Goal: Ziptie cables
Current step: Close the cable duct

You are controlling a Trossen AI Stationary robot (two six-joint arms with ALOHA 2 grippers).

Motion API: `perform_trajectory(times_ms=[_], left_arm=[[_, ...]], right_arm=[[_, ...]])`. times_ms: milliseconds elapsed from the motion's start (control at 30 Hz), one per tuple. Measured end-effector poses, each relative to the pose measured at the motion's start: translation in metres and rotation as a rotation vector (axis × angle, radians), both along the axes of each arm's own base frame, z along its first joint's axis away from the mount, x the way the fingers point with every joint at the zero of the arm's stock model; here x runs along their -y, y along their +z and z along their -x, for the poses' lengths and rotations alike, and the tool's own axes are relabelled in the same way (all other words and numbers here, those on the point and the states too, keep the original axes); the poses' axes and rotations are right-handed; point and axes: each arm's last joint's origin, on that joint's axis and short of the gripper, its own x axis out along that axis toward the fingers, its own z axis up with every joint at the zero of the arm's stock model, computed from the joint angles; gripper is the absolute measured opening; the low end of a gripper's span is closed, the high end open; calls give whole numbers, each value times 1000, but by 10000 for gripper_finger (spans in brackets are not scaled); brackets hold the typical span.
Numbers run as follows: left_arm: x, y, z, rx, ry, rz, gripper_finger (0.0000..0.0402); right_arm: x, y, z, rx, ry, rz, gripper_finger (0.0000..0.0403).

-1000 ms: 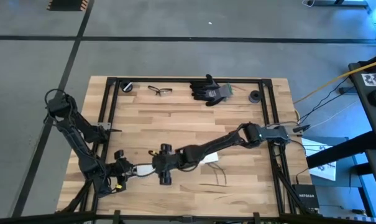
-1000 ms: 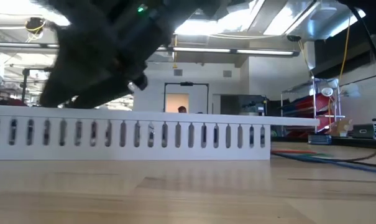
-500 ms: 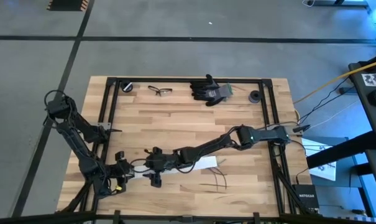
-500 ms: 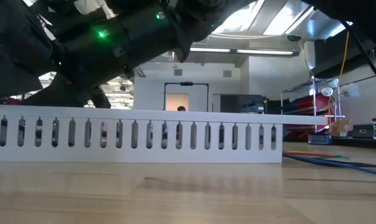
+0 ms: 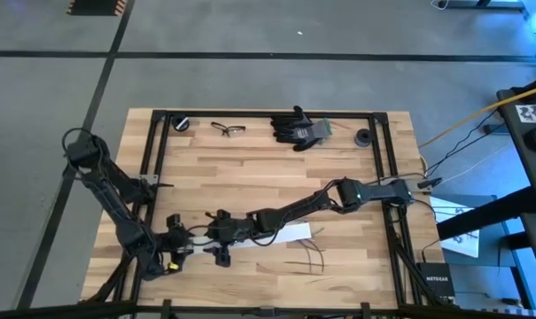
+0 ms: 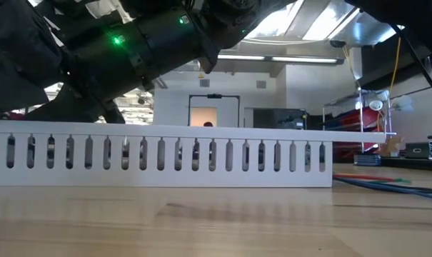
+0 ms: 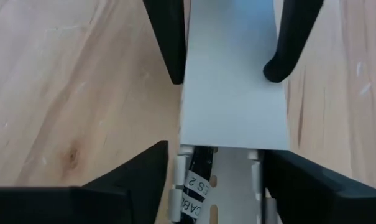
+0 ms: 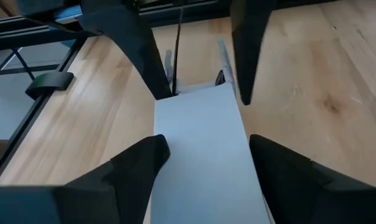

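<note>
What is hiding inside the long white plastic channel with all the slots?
In the long white slotted plastic channel, a black cable with a white printed label shows at the uncovered end. The flat white lid covers the rest, so anything farther in is hidden.

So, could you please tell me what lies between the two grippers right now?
A white slotted cable duct with a flat cover spans the gap between the left gripper and right gripper, seen in both wrist views.

white slotted plastic duct [image 6: 158,153]: runs off low view's left edge | black labelled cable [image 7: 199,177] inside duct: mostly under flat white lid [image 7: 234,93], label cut off mid-word | small black round object [image 5: 182,123] on table's far side: too small to identify
</note>
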Motion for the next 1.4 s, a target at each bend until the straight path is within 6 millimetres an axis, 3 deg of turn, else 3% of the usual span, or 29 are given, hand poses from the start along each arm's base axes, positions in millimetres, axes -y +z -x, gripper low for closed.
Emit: perform_trajectory(times_ms=[167,367,633,1000,1233,1400], left_arm=[[-2,19,0,-68,-55,60,269],[-2,38,15,-62,-39,132,275],[7,34,26,-68,-70,148,275],[16,8,22,-63,-51,27,276],[17,4,22,-29,-41,22,216],[14,-1,22,0,-34,33,186]], right_arm=[[0,1,0,10,1,-2,238],[-1,1,-1,9,8,-10,238],[0,0,0,1,8,-4,238],[1,0,0,1,0,0,238],[0,4,1,0,27,8,238],[4,37,11,-54,27,54,238]])
